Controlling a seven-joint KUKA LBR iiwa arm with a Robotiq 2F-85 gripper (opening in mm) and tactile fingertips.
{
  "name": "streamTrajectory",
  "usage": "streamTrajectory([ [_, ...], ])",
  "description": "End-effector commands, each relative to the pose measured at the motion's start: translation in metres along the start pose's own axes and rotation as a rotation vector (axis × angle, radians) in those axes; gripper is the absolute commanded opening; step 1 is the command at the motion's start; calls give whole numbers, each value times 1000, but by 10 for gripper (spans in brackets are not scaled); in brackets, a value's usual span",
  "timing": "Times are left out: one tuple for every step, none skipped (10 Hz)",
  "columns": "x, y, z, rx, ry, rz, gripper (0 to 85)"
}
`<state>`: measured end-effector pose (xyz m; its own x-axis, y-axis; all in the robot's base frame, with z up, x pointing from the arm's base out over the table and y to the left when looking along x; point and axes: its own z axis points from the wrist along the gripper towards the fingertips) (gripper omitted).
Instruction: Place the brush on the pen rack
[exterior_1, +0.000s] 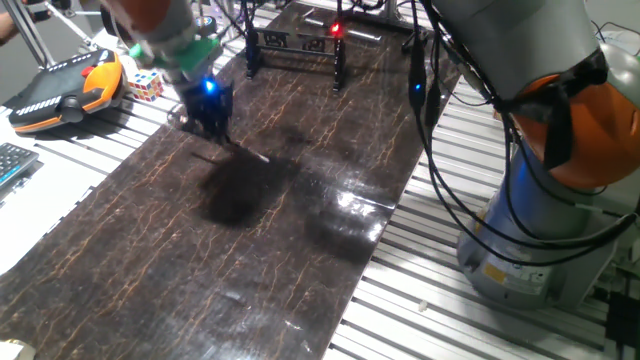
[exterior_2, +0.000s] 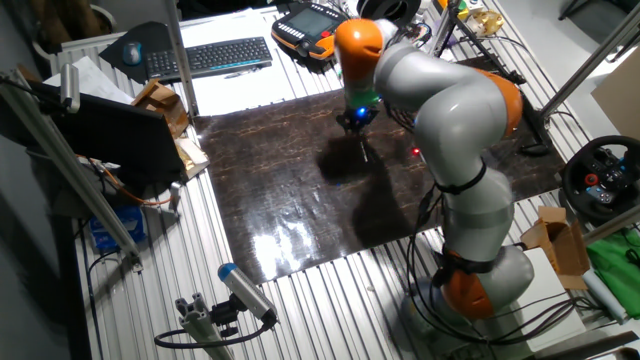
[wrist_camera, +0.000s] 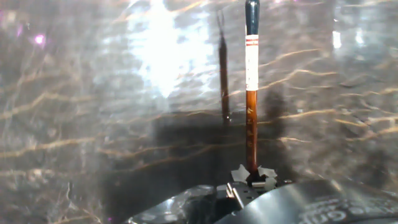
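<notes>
One arm is seen over a dark marbled tabletop (exterior_1: 300, 230) in one fixed view. No readable writing is made out; a white label on the arm's base (exterior_1: 515, 270) is too small to read. The black two-finger gripper (exterior_1: 213, 125), lit by a blue light, is held low above the table. A thin stick, the brush (exterior_1: 245, 152), is seen jutting from under it, close to the surface. The small black metal pen rack (exterior_1: 295, 45) with upright posts and a crossbar is stood at the far end of the table, well apart from the gripper. A multicoloured cube (exterior_1: 143, 84) and an orange-black pendant (exterior_1: 70, 88) are placed off the mat.

In the other fixed view, the gripper (exterior_2: 356, 122) is pointed down at the table, the brush (exterior_2: 364, 150) hanging below it. A black keyboard (exterior_2: 210, 56) is noted beyond the mat.

In the hand view, the orange-brown brush (wrist_camera: 251, 118) with a white band and dark far end is clamped at its near end between the fingers (wrist_camera: 239, 173), which are closed nearly together on it. Marks on the band cannot be read.
</notes>
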<state>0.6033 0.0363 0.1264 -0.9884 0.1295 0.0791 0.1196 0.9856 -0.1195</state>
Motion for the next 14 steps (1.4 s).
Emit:
streamTrajectory([
  [-4,-6,-4,-20,26,288,10],
  [-8,-12,-7,-31,27,306,10],
  [-9,-20,-10,-29,27,300,10],
  [-10,-25,-13,-22,25,297,10],
  [-8,-27,-17,-24,21,321,10],
  [-6,-26,-19,-25,4,360,10],
  [-5,-25,-20,-13,-24,403,10],
  [-5,-25,-20,1,-59,450,10],
  [-5,-26,-20,24,-99,508,10],
  [-5,-27,-20,32,-131,566,10],
  [-3,-28,-23,36,-141,615,10],
  [0,-31,-26,41,-145,644,10],
  [2,-35,-28,63,-155,645,10],
  [1,-40,-31,73,-163,641,10],
])
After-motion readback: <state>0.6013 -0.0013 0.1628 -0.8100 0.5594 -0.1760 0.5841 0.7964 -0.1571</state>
